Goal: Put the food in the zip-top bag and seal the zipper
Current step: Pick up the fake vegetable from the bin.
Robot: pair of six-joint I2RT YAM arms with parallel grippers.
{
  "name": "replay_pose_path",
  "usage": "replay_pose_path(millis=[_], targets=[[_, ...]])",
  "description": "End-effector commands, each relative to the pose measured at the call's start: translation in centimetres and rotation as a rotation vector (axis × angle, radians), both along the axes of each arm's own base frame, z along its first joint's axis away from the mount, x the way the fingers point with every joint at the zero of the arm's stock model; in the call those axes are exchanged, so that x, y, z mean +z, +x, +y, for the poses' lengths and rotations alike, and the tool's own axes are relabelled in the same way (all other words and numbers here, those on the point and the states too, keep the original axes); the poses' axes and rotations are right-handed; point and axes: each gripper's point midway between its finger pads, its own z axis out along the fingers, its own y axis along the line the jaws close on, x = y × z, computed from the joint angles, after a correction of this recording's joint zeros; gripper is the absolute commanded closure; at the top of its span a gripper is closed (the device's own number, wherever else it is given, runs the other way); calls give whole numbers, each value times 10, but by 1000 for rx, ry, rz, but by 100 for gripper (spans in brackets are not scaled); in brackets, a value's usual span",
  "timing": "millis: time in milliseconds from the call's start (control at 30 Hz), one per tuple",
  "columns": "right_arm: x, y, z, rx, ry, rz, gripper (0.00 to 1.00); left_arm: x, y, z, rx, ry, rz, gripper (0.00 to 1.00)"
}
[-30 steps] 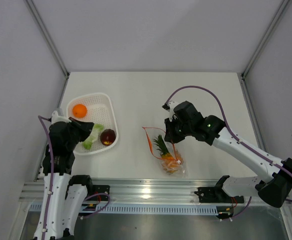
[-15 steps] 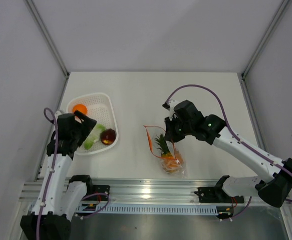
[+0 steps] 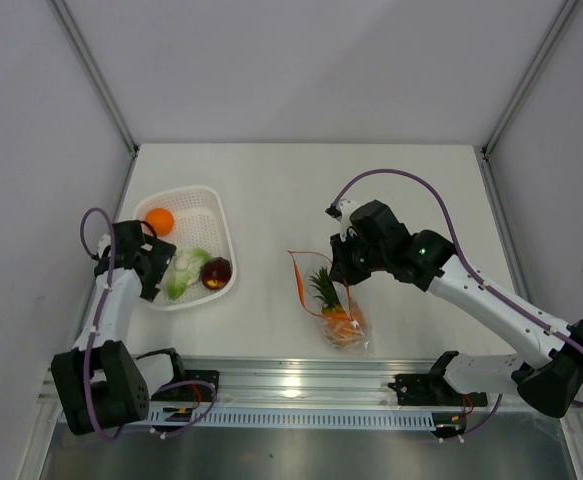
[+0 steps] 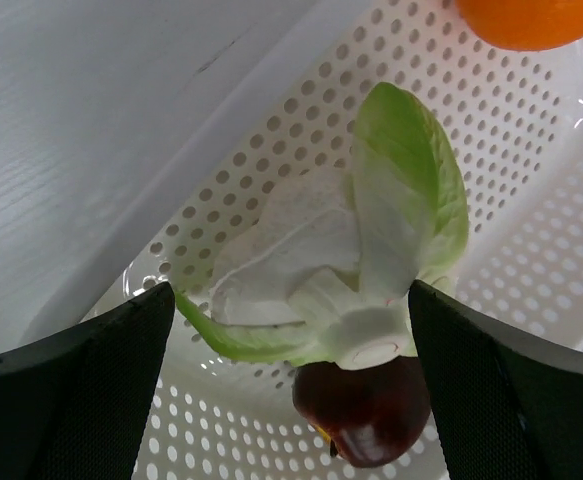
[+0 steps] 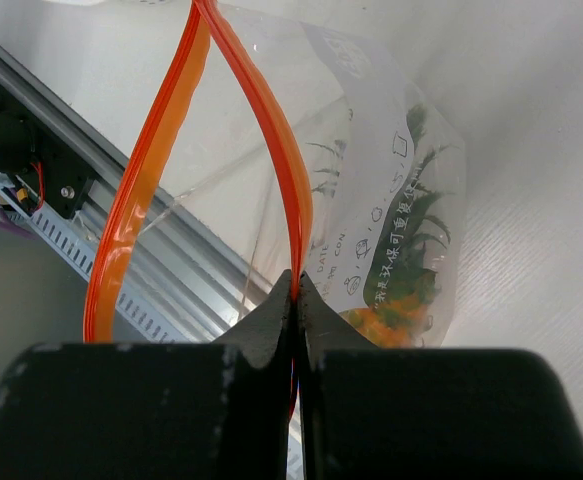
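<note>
Your zip-top bag (image 3: 333, 305) lay on the white table (image 3: 271, 190) right of the middle, its mouth facing away from the arm bases. The pineapple (image 3: 327, 298) was already inside, leaves toward the mouth. From above the bag looked like a thin clear film. The right wrist view showed the zipper (image 5: 283, 170) parted into two red-orange strips with a wide gap between them, and small print on the plastic over the pineapple (image 5: 403, 290). Your right gripper (image 5: 297, 290) was pinched tight on one strip, jaws fully together. That arm reached in from the right, elbow bent, wrist angled down over the bag.

The rest of the food sat in the white perforated basket (image 3: 211, 200) at the left. The left wrist view showed the leafy vegetable (image 4: 351, 250), pale and crinkled, touching the glossy dark red piece (image 4: 366, 412), with the round orange fruit (image 4: 526, 18) apart. Your left gripper (image 4: 291, 300) was spread wide on either side of the vegetable, gripping nothing, the arm folded close to its base.
</note>
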Motion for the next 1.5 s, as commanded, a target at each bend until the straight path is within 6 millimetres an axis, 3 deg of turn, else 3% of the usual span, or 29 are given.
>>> replay_pose_path(millis=[0,33,167,400,500,600,700,733,800,833,967,1133,1333,1400,1467], targets=[[15,4,3,19,42,-45,100,-3,18,-3,-14,-36,-40,1],[15,4,3,20,43,-46,100,-11,16,-5,-14,-47,-35,0],[14,6,2,17,40,-46,100,-10,31,0,-10,-25,-106,0],[14,9,3,15,51,-35,100,-24,42,-10,-34,-84,-163,2],[16,10,3,11,51,-38,100,-27,42,-17,-43,-123,-166,14],[15,10,1,9,43,-39,100,-25,39,-18,-28,-127,-184,35],[14,10,1,7,43,-36,100,-10,38,-14,-14,-104,-208,61],[14,9,2,8,43,-33,100,-8,31,-16,-14,-104,-195,77],[13,10,2,8,43,-33,100,5,31,-9,-16,-58,-211,89],[13,10,3,8,45,-31,100,9,25,-10,-18,-52,-202,99],[13,12,5,0,44,-25,100,42,19,-8,-70,10,-237,99],[14,14,6,-17,41,-23,100,95,18,-32,-225,15,-388,99],[22,14,9,-41,39,-31,100,177,11,-98,-529,42,-636,99],[23,13,8,-50,34,-33,100,202,6,-133,-655,-10,-696,99],[25,13,7,-66,25,-40,100,212,0,-171,-791,-94,-707,99]])
